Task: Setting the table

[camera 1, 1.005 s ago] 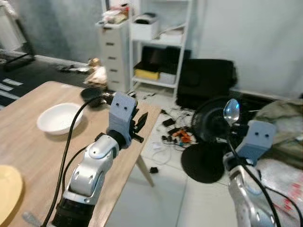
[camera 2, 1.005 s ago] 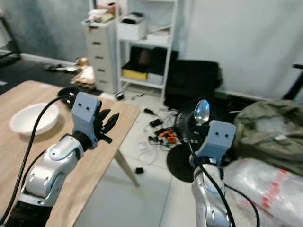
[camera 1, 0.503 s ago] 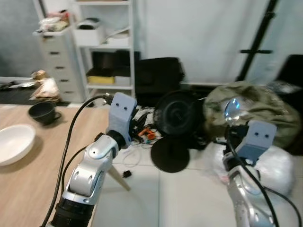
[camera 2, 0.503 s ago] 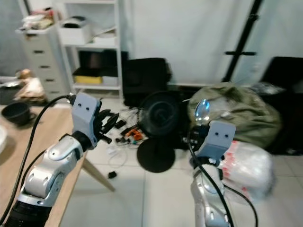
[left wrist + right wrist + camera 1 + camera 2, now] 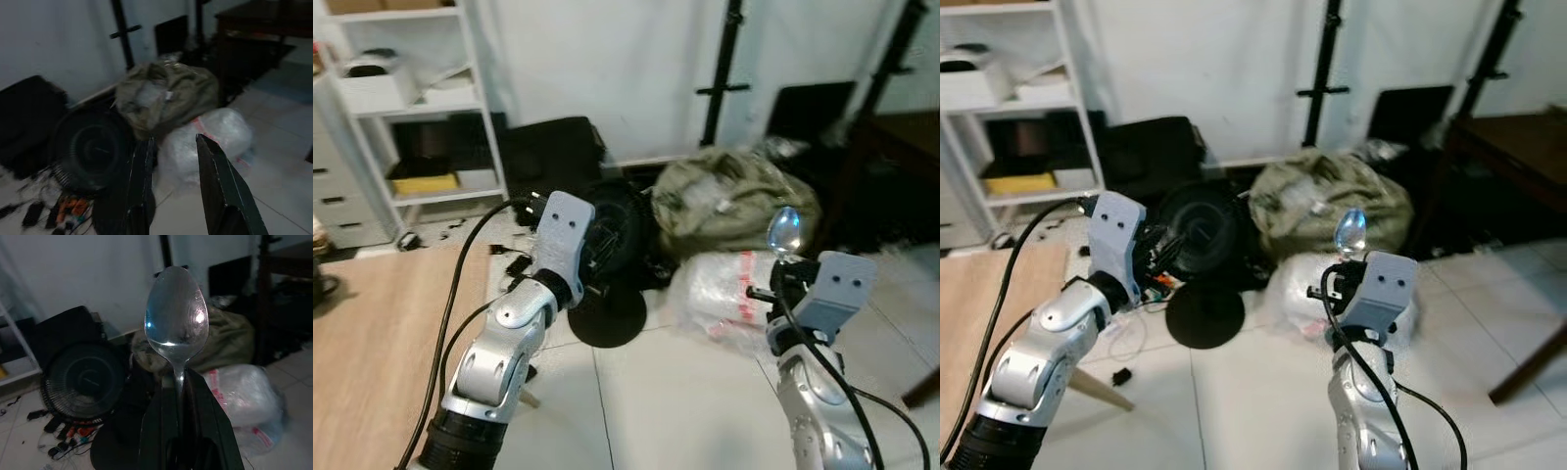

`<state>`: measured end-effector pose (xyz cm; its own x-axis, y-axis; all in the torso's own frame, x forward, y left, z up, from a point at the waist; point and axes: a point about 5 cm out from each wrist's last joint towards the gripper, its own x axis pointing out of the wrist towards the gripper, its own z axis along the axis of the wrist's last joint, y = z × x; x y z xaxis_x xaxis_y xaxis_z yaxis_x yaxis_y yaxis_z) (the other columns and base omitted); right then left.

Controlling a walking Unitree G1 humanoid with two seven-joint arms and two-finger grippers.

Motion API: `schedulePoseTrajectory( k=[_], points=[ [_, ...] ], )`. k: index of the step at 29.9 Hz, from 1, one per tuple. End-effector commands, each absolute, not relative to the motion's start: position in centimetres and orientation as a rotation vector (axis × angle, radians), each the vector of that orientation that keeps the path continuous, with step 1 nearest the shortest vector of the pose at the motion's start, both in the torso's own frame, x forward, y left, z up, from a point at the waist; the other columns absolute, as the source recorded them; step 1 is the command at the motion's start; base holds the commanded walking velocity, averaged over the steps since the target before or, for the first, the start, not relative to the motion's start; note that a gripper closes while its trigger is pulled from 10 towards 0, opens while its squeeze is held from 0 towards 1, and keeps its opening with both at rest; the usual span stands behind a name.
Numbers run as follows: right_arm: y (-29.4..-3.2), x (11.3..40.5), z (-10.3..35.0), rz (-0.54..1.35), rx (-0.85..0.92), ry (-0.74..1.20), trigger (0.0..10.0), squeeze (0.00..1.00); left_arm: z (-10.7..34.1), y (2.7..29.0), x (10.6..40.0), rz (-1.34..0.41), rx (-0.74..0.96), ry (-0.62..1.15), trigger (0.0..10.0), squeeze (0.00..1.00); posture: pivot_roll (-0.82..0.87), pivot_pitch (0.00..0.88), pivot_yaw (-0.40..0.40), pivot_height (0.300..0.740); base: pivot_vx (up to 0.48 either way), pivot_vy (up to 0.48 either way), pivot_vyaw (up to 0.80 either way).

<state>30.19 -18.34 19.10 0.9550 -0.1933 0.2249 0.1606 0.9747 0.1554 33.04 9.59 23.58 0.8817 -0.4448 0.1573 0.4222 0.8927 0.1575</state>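
My right gripper is shut on the handle of a silver spoon, whose bowl stands upright above the fingers; the spoon rises over my raised right arm on the right. My left gripper is open with nothing between its two black fingers, held up in front of me at the left. The wooden table shows as a corner at the lower left, beneath my left arm.
On the white tiled floor ahead lie a black fan, an olive bag, a clear plastic bundle and loose cables. A white shelf unit stands at the left; a dark wooden table and black stands are at the right.
The whole view has swung to the right: the bowl has left the picture, the cup and drawers show only at the left edge, and the dark table has come in. Both arms keep their pose, spoon still held.
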Motion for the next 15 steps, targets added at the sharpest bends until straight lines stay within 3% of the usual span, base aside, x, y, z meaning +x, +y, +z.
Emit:
schedulePoseTrajectory(
  k=[1,15],
  points=[
    [-18.62,30.10,18.81,-0.192,0.132,-0.230,10.0,0.00,23.20,9.56,32.99,-0.454,0.121,-0.177,10.0,0.00,0.03,0.068,0.126,0.740,0.000,0.000,-0.80],
    [-18.71,30.03,18.82,-0.198,0.132,-0.230,10.0,0.00,23.25,9.50,32.99,-0.461,0.121,-0.177,10.0,0.00,0.03,0.070,0.129,0.740,0.000,0.000,-0.80]
  ],
)
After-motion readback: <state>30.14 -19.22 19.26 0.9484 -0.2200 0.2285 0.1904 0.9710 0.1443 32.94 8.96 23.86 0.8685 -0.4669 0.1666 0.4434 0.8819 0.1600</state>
